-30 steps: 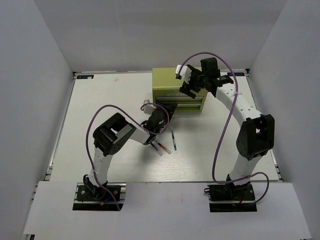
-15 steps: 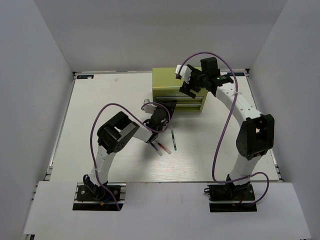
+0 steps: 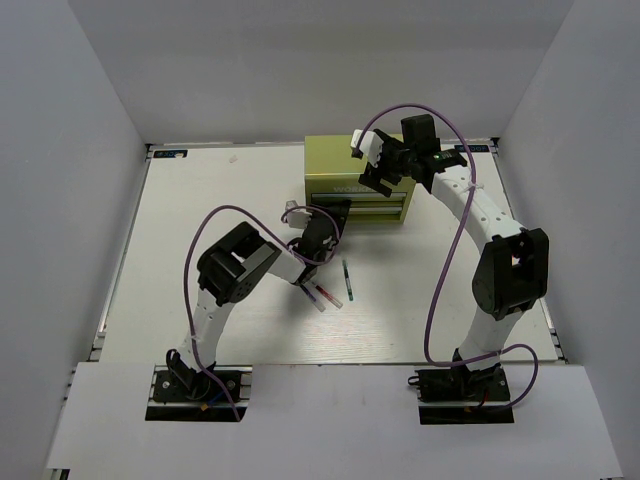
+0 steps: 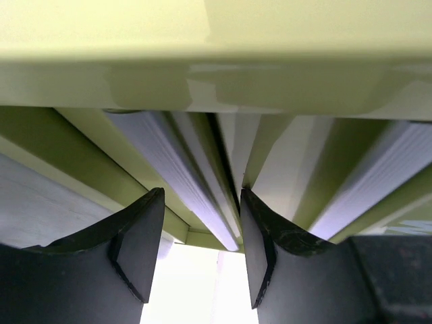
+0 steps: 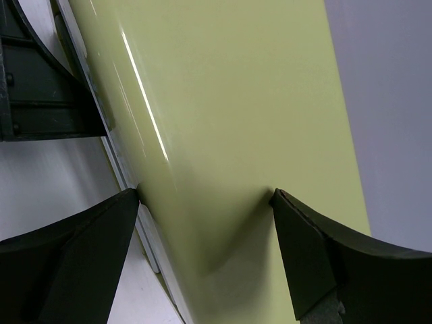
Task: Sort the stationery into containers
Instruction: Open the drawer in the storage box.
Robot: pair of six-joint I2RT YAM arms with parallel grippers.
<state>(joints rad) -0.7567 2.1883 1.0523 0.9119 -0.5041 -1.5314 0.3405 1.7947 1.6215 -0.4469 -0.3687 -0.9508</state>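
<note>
My left hand [image 4: 202, 202] sits at the bottom of its wrist view, fingers [image 4: 138, 246] partly spread. A pale folded lip of the yellow-green chest [image 4: 202, 27] runs down into the gap between them. The chest's body fills the whole upper part of that frame, very close. I cannot tell whether my pads are pinching that lip or only standing beside it.

From above, this left hand [image 3: 338, 212] is at the lower left corner of the chest [image 3: 335, 160], against its front. The chest stands in the upper middle of the frame on the white table [image 3: 220, 220].

My right hand [image 3: 378, 172] is over the chest's right half in that same view. In the right wrist view my right hand [image 5: 206, 196] is spread wide. Both fingertips [image 5: 108, 229] lie against the smooth yellow-green panel [image 5: 236, 101], which reaches past the right one but ends at the left one, so nothing is clamped.

Below my left hand in the overhead frame, a dark green pen [image 3: 347, 281] lies on the table. Just left of it lies a red-pink pen [image 3: 323, 295]. Both are apart from the chest and from either hand.
</note>
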